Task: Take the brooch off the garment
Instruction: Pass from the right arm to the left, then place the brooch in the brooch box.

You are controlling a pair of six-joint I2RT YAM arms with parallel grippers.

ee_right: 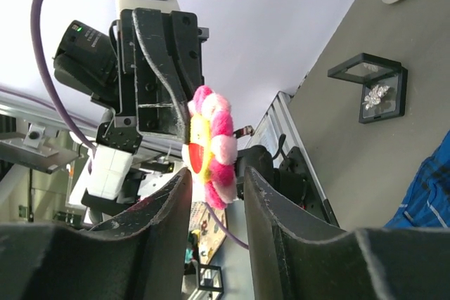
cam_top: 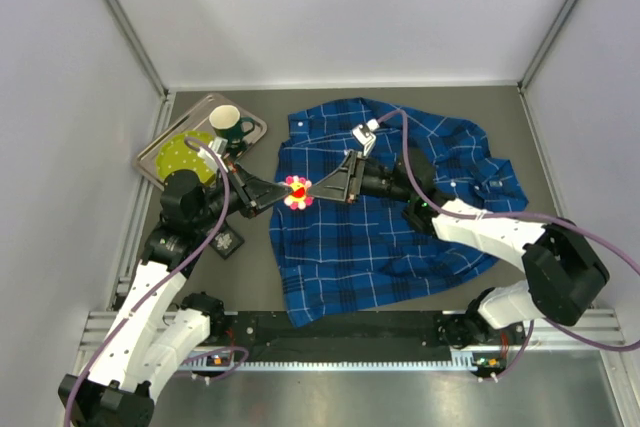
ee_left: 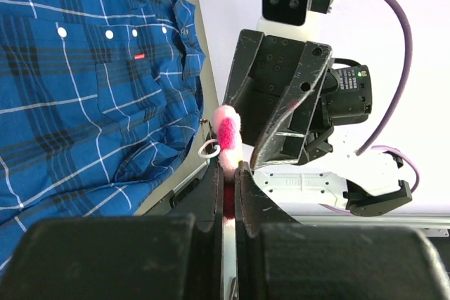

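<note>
Grey tabletop [cam_top: 250, 277] fills a booth with white walls [cam_top: 330, 7], seen from above. From the centre toward 3 o'clock lies the plaid shirt [cam_top: 380, 237], spread flat with its collar toward 3. Over the shirt's 9 o'clock edge the two arms meet nose to nose around the brooch [cam_top: 297, 192], a pink fuzzy flower with a yellow centre. The left gripper [ee_left: 229, 173] comes in from 9 o'clock and is clamped tight on the flower's lower edge, the jaws almost together. In the left wrist view the brooch stands clear of the cloth, with a small metal loop at its back. The right gripper [ee_right: 218, 180] reaches in from 3 o'clock with its jaws parted on either side of the flower; whether they touch the petals cannot be told. At 10 o'clock a metal tray [cam_top: 250, 119] carries a green plate [cam_top: 180, 155] and a dark mug [cam_top: 232, 127]. Near 8 o'clock sits a small black box [cam_top: 228, 243] with something sparkly inside.
</note>
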